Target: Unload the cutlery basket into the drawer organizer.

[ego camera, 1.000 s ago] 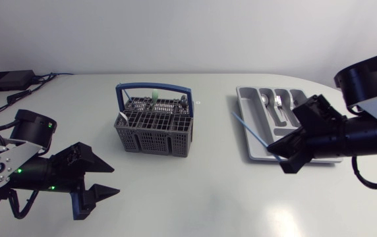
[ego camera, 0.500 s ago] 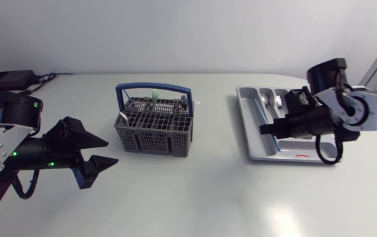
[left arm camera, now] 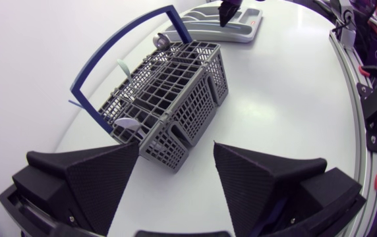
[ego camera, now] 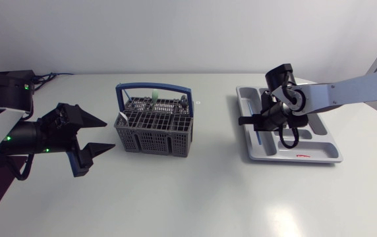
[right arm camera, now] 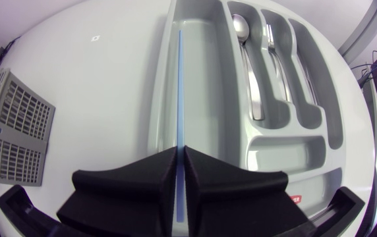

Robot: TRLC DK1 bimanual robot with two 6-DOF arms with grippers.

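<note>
Grey basket (ego camera: 153, 125) w/ blue handle, some cutlery (left arm camera: 160, 41) standing in it. Left gripper (left arm camera: 175, 148) just left of basket, fingers wide apart, empty. Tray (ego camera: 320, 149) well to right of basket. Right gripper (right arm camera: 180, 172) over tray slot nearest basket, clamped on thin blue stick (right arm camera: 179, 92) running along it. Spoon (right arm camera: 244, 59) & fork (right arm camera: 275, 52) in slots farther from basket.

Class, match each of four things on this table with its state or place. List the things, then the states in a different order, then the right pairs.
Things:
1 left tool
2 right tool
3 cutlery basket
4 drawer organizer

States:
A under the right tool
B blue-handled
C open
D shut on the blue stick

Pairs: 1-C, 2-D, 3-B, 4-A
</note>
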